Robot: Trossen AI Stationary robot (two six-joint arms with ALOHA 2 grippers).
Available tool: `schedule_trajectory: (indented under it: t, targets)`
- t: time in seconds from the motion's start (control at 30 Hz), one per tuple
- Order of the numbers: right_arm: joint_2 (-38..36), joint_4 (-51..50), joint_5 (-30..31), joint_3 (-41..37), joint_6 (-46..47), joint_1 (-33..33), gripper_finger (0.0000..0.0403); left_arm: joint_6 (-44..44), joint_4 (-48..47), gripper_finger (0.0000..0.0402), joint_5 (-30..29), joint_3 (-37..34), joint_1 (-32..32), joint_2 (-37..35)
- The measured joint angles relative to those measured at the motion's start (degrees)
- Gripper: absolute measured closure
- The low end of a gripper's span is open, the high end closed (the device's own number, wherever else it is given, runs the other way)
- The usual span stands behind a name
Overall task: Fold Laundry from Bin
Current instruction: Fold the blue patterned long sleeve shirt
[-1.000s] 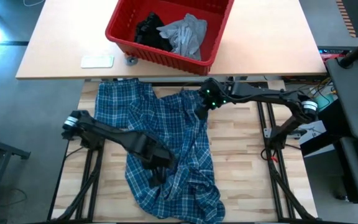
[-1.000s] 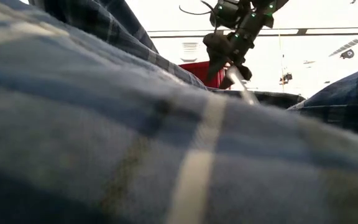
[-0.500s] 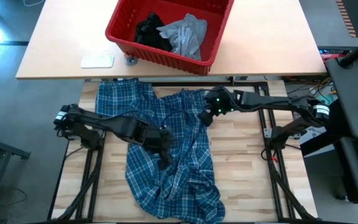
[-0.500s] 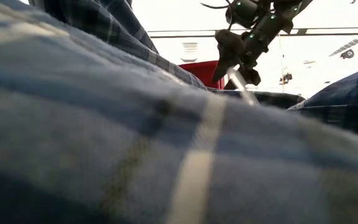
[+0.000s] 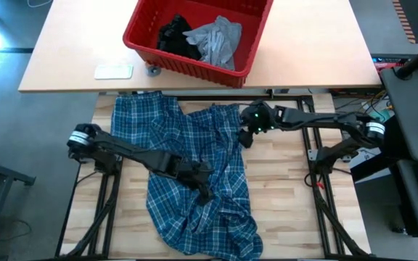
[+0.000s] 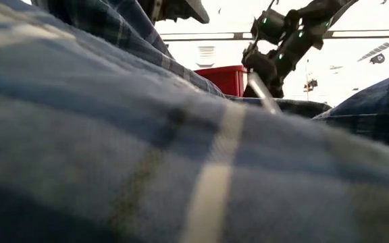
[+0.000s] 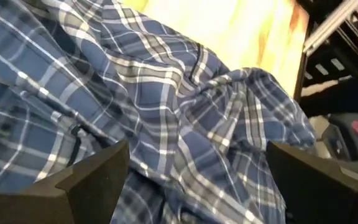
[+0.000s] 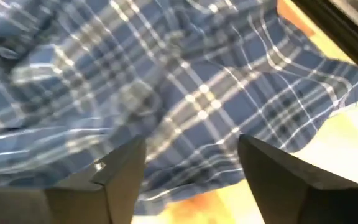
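Left gripper (image 5: 207, 194) open above plaid shirt (image 5: 194, 145), right gripper (image 5: 244, 138) at its edge

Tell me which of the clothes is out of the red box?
The blue checked shirt. It lies spread on the table, while the grey shirt and the black one sit in the box.

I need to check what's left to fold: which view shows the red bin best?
The high view: the red bin is seen from above, with grey and black garments inside. The low view shows only a bit of its wall behind the plaid shirt. The wrist views miss it.
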Motion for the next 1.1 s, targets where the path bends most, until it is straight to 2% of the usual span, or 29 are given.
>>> schedule_trajectory:
  t: [0.1,0.23,0.33,0.37,0.6,0.67,0.77,0.93,1.1]
  targets:
    - [3.44,1.17,-1.35,0.66,-3.41,-1.78,0.0207,-0.82,3.18,0.0041,-0.09,-1.36,-0.14,1.8]
    - [9.11,3.13,-1.34,2.69,-8.45,-4.04,0.0301,-1.08,6.6,0.0041,-0.11,-1.14,-0.14,5.0]
    - [14.39,4.05,-1.11,4.34,-8.17,-6.03,0.0374,-2.01,6.52,0.0041,1.04,-0.65,-0.14,7.93]
    - [16.23,4.19,-1.13,5.03,-7.59,-6.58,0.0382,-2.62,6.18,0.0041,2.12,-0.74,-0.29,8.62]
    - [27.8,1.33,0.69,12.5,-6.8,-10.22,0.0393,-5.54,3.62,0.0041,8.37,-1.94,-1.9,11.74]
    - [29.57,-1.24,2.7,15.45,-6.7,-11.87,0.0394,-6.03,4.14,0.0041,9.4,-1.92,-2.19,12.26]
    - [29.86,-3.86,1.4,17.42,-7.87,-13.34,0.0394,-6.39,5.0,0.0041,9.28,-1.92,-2.5,12.74]
    - [21.43,-3.63,-0.06,16.3,-9.48,-12.03,0.0394,-5.42,4.0,0.0041,8.93,-1.37,-0.04,9.87]
    - [8.54,-1.84,-5.83,8.41,-7.8,-6.42,0.0394,0.33,1.2,0.0041,6.29,0.48,4.55,4.05]
